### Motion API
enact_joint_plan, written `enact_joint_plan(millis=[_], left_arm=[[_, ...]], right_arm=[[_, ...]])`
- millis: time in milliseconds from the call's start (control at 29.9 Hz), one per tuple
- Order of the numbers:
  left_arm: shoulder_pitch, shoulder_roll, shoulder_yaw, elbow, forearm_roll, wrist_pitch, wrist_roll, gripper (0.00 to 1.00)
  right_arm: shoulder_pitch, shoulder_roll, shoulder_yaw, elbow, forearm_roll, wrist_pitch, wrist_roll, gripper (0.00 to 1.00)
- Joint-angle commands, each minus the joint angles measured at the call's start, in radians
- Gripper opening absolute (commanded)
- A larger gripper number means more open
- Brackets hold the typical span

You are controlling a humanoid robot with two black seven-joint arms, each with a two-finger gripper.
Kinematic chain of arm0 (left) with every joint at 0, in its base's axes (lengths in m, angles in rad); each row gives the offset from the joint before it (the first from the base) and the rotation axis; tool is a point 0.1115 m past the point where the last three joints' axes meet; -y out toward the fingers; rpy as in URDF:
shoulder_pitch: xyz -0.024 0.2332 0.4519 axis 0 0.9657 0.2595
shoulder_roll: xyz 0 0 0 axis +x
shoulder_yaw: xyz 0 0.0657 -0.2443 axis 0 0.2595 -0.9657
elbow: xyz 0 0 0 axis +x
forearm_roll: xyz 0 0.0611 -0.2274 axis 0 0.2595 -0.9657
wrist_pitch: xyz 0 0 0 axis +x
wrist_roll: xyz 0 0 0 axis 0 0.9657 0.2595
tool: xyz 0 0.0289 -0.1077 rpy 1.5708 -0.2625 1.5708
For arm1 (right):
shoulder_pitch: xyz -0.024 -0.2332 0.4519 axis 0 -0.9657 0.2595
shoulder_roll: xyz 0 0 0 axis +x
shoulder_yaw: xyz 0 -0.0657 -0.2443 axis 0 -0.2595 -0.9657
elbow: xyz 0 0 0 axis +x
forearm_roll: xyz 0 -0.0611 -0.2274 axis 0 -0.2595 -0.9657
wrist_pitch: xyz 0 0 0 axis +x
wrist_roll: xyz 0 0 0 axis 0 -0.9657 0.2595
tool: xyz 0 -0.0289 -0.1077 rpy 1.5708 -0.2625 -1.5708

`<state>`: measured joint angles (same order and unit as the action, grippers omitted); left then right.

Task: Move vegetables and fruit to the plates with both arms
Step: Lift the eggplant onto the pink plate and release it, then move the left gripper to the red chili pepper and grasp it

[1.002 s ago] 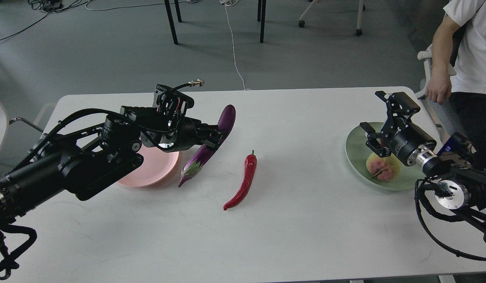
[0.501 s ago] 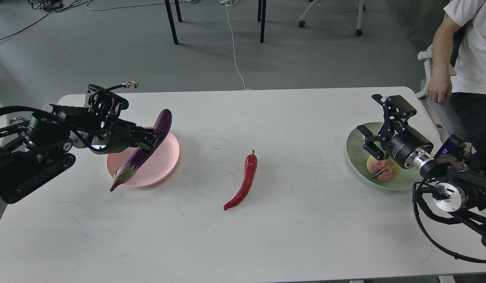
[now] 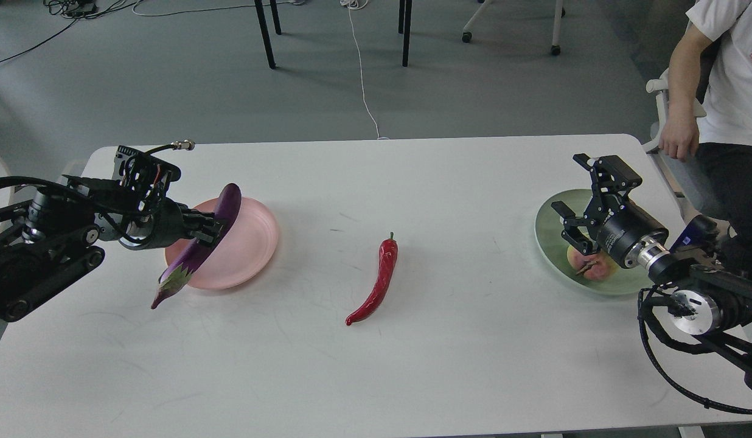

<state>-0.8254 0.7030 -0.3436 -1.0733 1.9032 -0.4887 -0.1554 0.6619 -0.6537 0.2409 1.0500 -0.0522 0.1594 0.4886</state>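
My left gripper is shut on the purple eggplant and holds it tilted over the left part of the salmon pink plate, calyx end down past the plate's front-left rim. The red chili pepper lies on the table's middle. My right gripper is open and empty above the mint green plate. The yellow-green, pink-blushed pomegranate lies on that plate, partly behind my right gripper.
A seated person in a white shirt is at the table's far right corner, hand near the edge. Chair and table legs and cables are on the floor beyond the white table.
My left gripper carried the eggplant from the table's middle leftwards to over the pink plate and lowered it. My right gripper stayed almost still above the green plate.
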Motion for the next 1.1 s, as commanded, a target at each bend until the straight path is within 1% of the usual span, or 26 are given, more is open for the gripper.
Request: enact_joint_plan(millis=[0, 33, 100, 200, 301, 367, 467, 568, 634, 735, 835, 902, 968, 1068], left_arm=[[-0.003, 0.003, 0.0, 0.009, 0.002, 0.0, -0.001, 0.62], [-0.004, 0.003, 0.0, 0.009, 0.002, 0.0, -0.001, 0.67], [-0.006, -0.005, -0.002, 0.009, 0.002, 0.0, -0.001, 0.83], [-0.011, -0.008, -0.005, 0.0, 0.0, 0.0, -0.001, 0.98], [-0.029, -0.01, -0.018, -0.023, -0.001, 0.0, -0.003, 0.98], [-0.066, -0.011, -0.023, -0.077, -0.012, 0.0, -0.001, 0.98], [-0.101, -0.03, -0.028, -0.161, -0.11, 0.0, 0.0, 0.98], [-0.109, -0.083, -0.028, -0.217, -0.174, 0.0, 0.026, 0.98], [-0.109, -0.134, -0.028, -0.238, -0.174, 0.0, 0.065, 0.98], [-0.107, -0.22, -0.028, -0.254, -0.179, 0.0, 0.152, 0.98], [-0.08, -0.307, -0.015, -0.254, -0.179, 0.0, 0.226, 0.98], [-0.038, -0.35, -0.015, -0.246, -0.177, 0.0, 0.264, 0.98], [0.001, -0.384, -0.02, -0.237, -0.174, 0.0, 0.278, 0.98], [0.028, -0.427, -0.02, -0.215, -0.167, 0.0, 0.283, 0.98]], right_arm=[[-0.001, 0.0, 0.0, 0.001, -0.001, 0.002, 0.0, 0.98], [-0.001, 0.0, 0.001, 0.001, -0.001, 0.0, 0.0, 0.98], [-0.001, 0.0, 0.008, -0.001, -0.001, 0.0, 0.0, 0.98], [-0.001, 0.0, 0.008, -0.001, -0.001, 0.0, 0.0, 0.98], [0.001, 0.0, 0.008, -0.001, -0.001, 0.0, 0.0, 0.98], [0.001, 0.0, 0.014, -0.001, -0.001, 0.002, 0.0, 0.98], [-0.001, 0.002, 0.018, -0.002, -0.001, 0.002, 0.0, 0.98], [-0.001, 0.008, 0.018, -0.004, -0.001, 0.0, 0.0, 0.98], [0.001, 0.009, 0.018, -0.004, -0.001, 0.0, 0.0, 0.98], [0.001, 0.008, 0.018, -0.004, -0.001, 0.0, 0.0, 0.98], [0.001, 0.008, 0.018, -0.004, -0.001, 0.0, 0.0, 0.98], [0.001, 0.008, 0.018, -0.004, -0.001, -0.001, 0.0, 0.98], [-0.001, 0.008, 0.018, -0.005, -0.001, -0.001, 0.0, 0.98], [-0.002, 0.005, 0.017, -0.005, -0.001, -0.001, 0.0, 0.98]])
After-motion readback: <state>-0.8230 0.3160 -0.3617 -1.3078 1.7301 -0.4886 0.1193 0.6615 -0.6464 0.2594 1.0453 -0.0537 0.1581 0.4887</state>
